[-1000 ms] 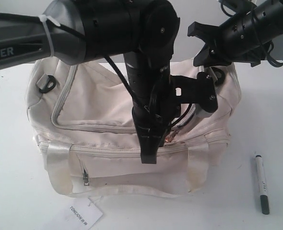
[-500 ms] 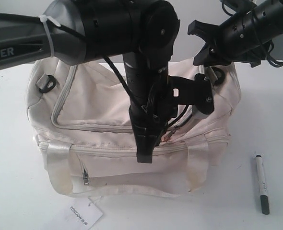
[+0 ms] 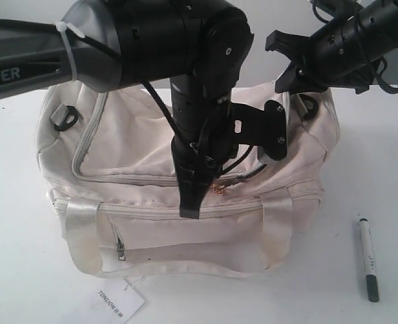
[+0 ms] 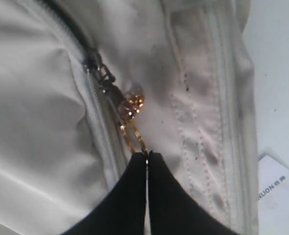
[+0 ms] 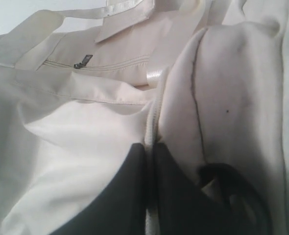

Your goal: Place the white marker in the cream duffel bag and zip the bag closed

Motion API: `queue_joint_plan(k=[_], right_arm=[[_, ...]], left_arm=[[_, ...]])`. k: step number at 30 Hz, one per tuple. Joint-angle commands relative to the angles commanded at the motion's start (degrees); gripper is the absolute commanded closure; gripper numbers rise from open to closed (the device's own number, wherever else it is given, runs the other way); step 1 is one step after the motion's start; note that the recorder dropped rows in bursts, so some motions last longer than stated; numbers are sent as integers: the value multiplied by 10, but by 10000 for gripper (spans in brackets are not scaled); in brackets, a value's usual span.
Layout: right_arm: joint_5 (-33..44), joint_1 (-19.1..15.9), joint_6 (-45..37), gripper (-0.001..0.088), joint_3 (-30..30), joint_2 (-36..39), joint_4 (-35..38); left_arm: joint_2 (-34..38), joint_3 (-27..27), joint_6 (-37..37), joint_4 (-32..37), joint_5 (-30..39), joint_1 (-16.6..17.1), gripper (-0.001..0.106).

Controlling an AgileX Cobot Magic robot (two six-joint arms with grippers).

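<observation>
Cream duffel bag [image 3: 138, 142] on white table [image 3: 23, 270]: left gripper [image 4: 146, 155] clamped on gold ring zipper pull [image 4: 132, 132]; right gripper [image 5: 149, 147] pinched shut on bag's end seam; white marker [image 3: 367, 256] lies apart.

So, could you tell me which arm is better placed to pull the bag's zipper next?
Left. The left pincer is closed on the gold key-ring pull of the cream duffel bag, while the right pincer is pinching fabric at the bag's end, away from the pull.
</observation>
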Motion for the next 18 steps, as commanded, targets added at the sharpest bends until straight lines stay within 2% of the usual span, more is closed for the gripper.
queue_joint_plan(k=[7, 18], right_arm=[[0, 0, 0, 868, 0, 0, -2], [-1, 0, 17, 868, 0, 0, -50]], left_arm=[[0, 0, -7, 9, 0, 0, 1053], [0, 0, -36, 21, 0, 0, 1053]])
